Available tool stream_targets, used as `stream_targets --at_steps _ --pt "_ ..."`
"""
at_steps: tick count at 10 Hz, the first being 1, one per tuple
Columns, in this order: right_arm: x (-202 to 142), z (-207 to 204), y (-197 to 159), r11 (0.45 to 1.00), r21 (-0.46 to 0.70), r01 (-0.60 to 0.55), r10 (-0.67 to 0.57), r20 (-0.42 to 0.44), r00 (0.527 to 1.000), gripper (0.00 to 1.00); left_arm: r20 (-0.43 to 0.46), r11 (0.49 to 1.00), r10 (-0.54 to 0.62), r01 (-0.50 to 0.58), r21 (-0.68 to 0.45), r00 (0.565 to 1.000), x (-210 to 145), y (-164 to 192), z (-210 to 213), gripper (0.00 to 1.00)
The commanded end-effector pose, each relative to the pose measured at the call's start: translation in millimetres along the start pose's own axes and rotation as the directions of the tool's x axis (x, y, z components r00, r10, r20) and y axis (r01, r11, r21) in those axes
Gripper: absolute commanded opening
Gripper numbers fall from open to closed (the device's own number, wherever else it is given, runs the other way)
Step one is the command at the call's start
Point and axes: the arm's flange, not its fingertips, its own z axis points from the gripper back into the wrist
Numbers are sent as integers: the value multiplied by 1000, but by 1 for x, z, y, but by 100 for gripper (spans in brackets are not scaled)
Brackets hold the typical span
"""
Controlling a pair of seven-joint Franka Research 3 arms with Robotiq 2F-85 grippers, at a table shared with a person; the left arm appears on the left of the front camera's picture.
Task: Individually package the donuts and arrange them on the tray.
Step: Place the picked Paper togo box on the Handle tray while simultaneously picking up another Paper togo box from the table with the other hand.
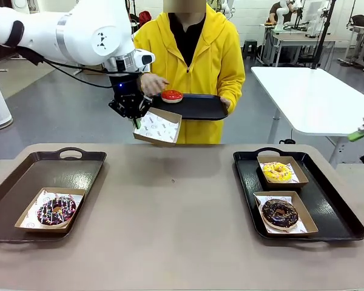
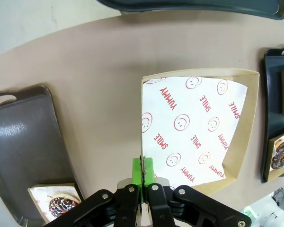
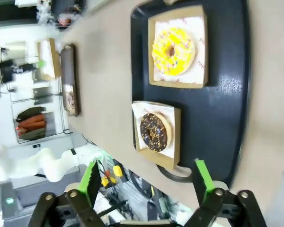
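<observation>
My left gripper is shut on the rim of an empty cardboard box lined with printed paper, and holds it in the air above the table's far edge. Just behind it a person holds a black tray carrying the red-iced donut, one hand beside it. The sprinkled chocolate donut lies boxed on the left tray. On the right tray lie the yellow donut and the dark chocolate donut, each boxed. My right gripper hangs open above that tray, off to the right.
The brown table lies bare between the two trays. A white table stands behind on the right. The person in a yellow hoodie stands close to the far edge.
</observation>
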Motion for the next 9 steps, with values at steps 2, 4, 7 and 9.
stream_targets --at_steps 2,4,7,9 --pt "-28 9 -38 987 161 3 -9 40 999 100 -13 999 44 -43 33 999 27 -14 2 0" --pt "-42 9 -65 974 228 2 -16 61 998 100 -28 996 73 -71 44 997 40 -16 -5 0" --pt "-51 8 -84 963 270 -14 -11 91 996 100 -29 999 53 -53 10 998 34 -8 -10 0" --pt "-33 1 -71 972 225 -71 43 125 991 100 -29 999 53 -53 10 998 34 -8 -10 0"
